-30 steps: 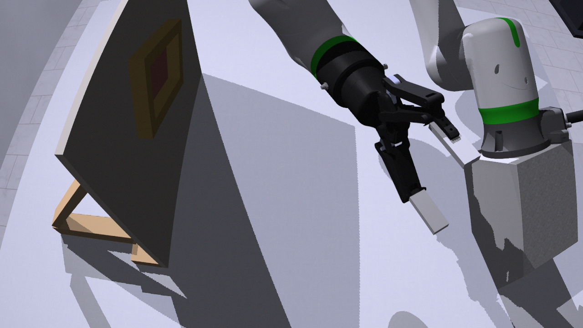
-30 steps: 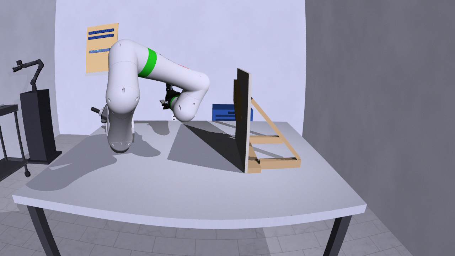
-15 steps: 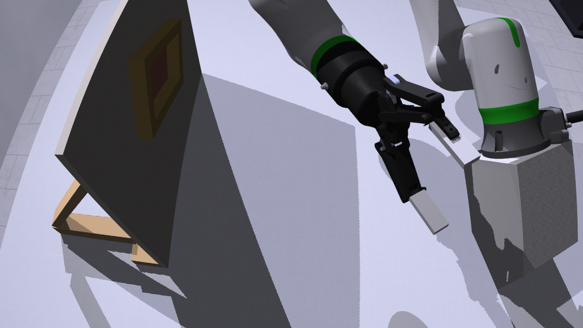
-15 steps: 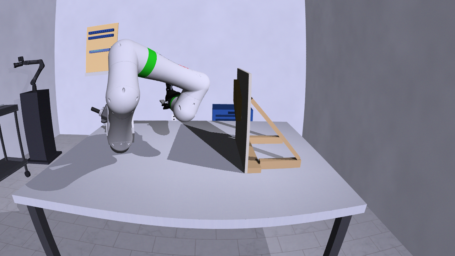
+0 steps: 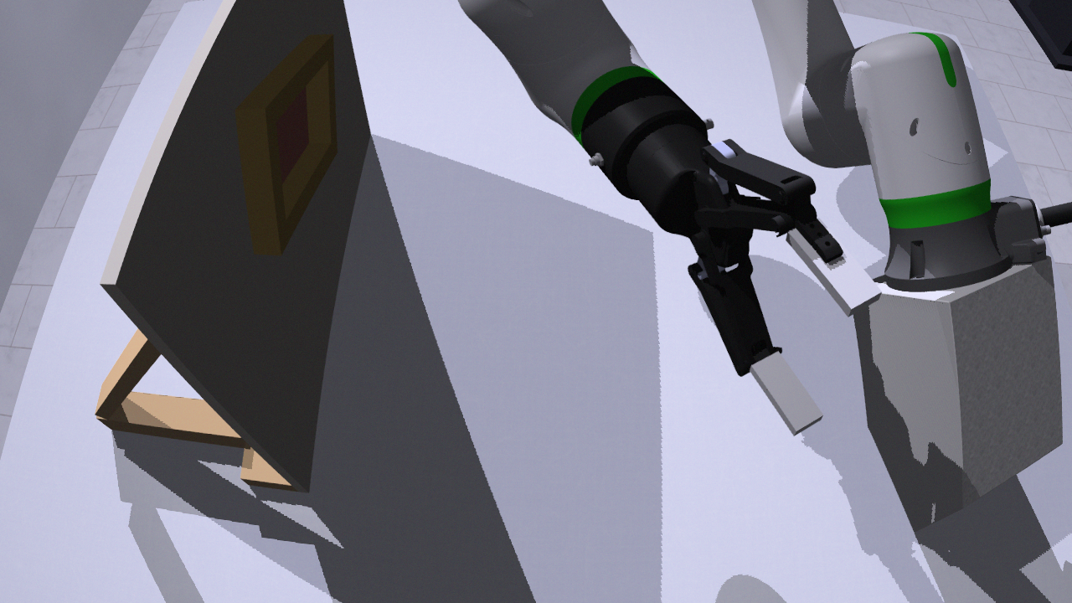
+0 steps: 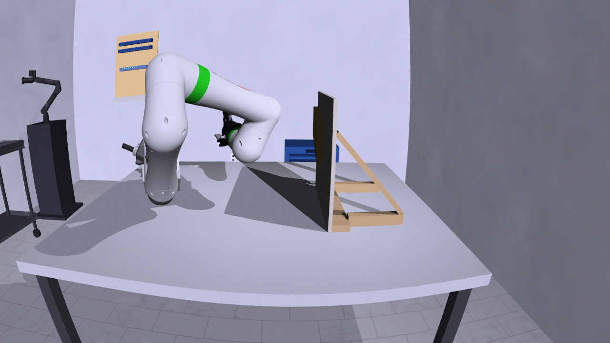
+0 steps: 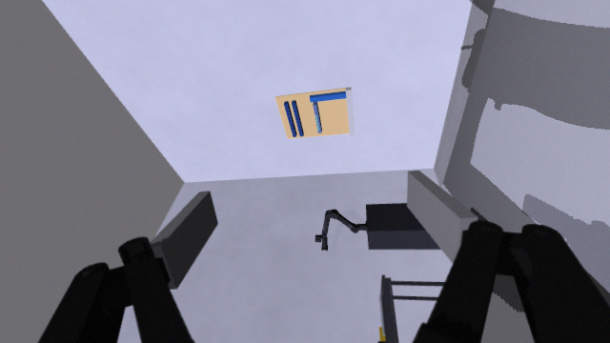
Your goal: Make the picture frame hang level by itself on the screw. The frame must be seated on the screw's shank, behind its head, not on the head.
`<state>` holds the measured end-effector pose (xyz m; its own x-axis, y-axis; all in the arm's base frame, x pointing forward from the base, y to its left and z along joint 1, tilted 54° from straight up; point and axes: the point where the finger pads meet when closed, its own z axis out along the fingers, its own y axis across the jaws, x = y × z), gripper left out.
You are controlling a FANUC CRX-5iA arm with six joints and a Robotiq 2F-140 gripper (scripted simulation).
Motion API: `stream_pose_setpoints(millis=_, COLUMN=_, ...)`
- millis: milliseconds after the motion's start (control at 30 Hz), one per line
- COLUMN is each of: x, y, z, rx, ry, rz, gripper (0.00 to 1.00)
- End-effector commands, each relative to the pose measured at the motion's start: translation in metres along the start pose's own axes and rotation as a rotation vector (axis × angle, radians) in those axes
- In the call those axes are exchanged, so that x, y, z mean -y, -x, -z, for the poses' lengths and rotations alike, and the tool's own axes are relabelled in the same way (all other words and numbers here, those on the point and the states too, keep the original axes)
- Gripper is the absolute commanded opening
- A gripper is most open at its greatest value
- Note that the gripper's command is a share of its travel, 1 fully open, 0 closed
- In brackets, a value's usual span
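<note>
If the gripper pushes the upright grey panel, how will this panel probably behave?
The panel would probably stay stiff, being a flat, straight board. It might slide rather than tip backward, since wooden braces support it behind.

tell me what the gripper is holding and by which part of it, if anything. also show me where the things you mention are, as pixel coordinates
Nothing is held; the fingers (image 5: 811, 356) are wide open.

White rounded arm (image 6: 230, 95) with bright green bands.

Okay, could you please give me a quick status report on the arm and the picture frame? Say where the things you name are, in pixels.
Pincer (image 5: 813, 348) (image 7: 309, 198) open, nothing held, away from the board (image 5: 224, 315) (image 6: 326, 170). Picture frame (image 5: 267, 202) (image 6: 317, 136) against its face; screw seating not visible. No obstruction seen between them.
</note>
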<state>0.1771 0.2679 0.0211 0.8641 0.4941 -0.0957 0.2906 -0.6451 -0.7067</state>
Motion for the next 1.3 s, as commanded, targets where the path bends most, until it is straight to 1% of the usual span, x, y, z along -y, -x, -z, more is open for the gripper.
stream_pose_setpoints(millis=0, x=-0.001, y=-0.003, z=-0.002, rx=-0.009, ry=0.006, rz=-0.003, gripper=1.0)
stream_pose_setpoints(millis=233, x=-0.005, y=-0.011, z=-0.005, rx=-0.035, ry=0.021, rz=-0.012, gripper=1.0)
stream_pose_setpoints(millis=433, x=-0.013, y=-0.027, z=-0.012, rx=-0.086, ry=0.05, rz=-0.03, gripper=1.0)
stream_pose_setpoints(millis=600, x=-0.021, y=-0.046, z=-0.017, rx=-0.147, ry=0.081, rz=-0.05, gripper=1.0)
stream_pose_setpoints(millis=667, x=-0.021, y=-0.046, z=-0.017, rx=-0.147, ry=0.081, rz=-0.05, gripper=1.0)
stream_pose_setpoints(millis=900, x=-0.035, y=-0.079, z=-0.023, rx=-0.263, ry=0.132, rz=-0.084, gripper=1.0)
stream_pose_setpoints(millis=1167, x=-0.052, y=-0.124, z=-0.02, rx=-0.437, ry=0.19, rz=-0.127, gripper=1.0)
stream_pose_setpoints(millis=1233, x=-0.052, y=-0.124, z=-0.02, rx=-0.437, ry=0.19, rz=-0.127, gripper=1.0)
stream_pose_setpoints(millis=1267, x=-0.054, y=-0.13, z=-0.019, rx=-0.462, ry=0.196, rz=-0.132, gripper=1.0)
